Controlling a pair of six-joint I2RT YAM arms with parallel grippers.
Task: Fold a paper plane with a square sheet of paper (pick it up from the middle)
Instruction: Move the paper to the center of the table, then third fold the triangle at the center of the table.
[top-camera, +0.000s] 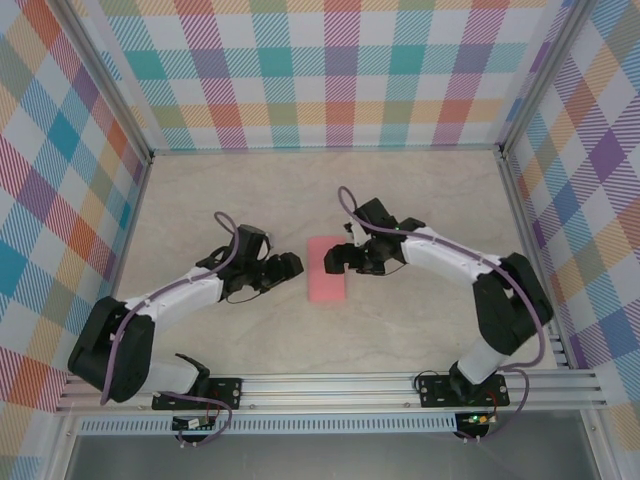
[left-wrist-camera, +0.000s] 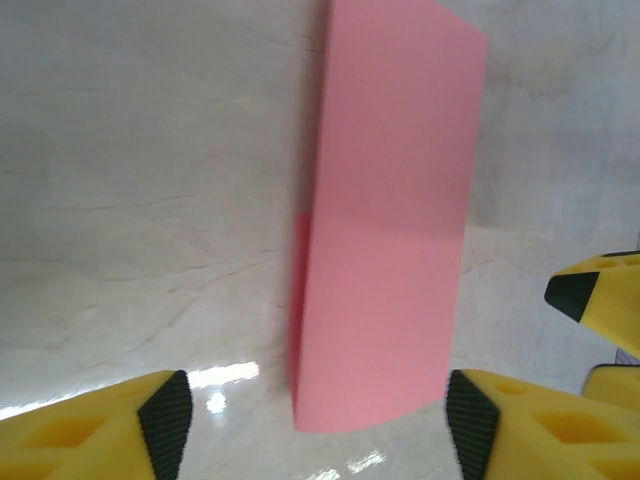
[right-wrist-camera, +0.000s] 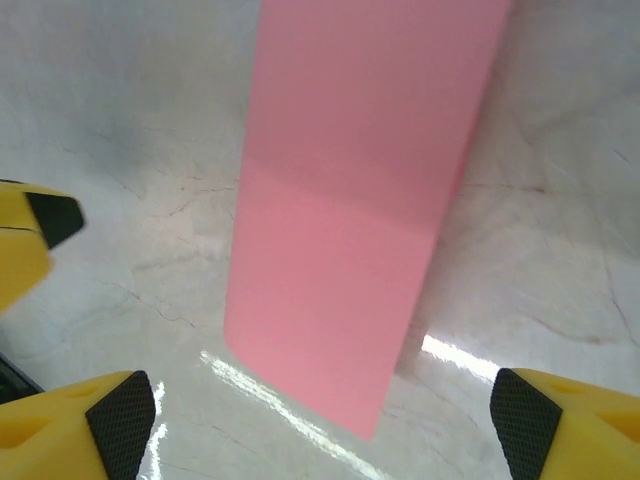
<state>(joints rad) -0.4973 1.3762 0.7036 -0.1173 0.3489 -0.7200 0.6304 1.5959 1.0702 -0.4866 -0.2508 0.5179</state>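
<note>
The square sheet of paper (top-camera: 326, 270) lies on the marble tabletop as a salmon-pink rectangle, folded in half lengthwise. In the left wrist view the paper (left-wrist-camera: 390, 230) runs away from the camera, with a lower layer peeking out along its left edge. My left gripper (top-camera: 291, 265) sits just left of the sheet and is open; the left gripper (left-wrist-camera: 318, 425) has its pads above the table beside the sheet, not touching it. My right gripper (top-camera: 337, 260) hovers at the sheet's right edge, open. Its jaws (right-wrist-camera: 325, 420) stand wide around the paper (right-wrist-camera: 350, 210).
The pale marble table (top-camera: 200, 190) is walled by plaid panels at the left, back and right. An aluminium rail (top-camera: 330, 385) runs along the near edge by the arm bases. The other arm's yellow fingers (left-wrist-camera: 600, 300) show at the right of the left wrist view.
</note>
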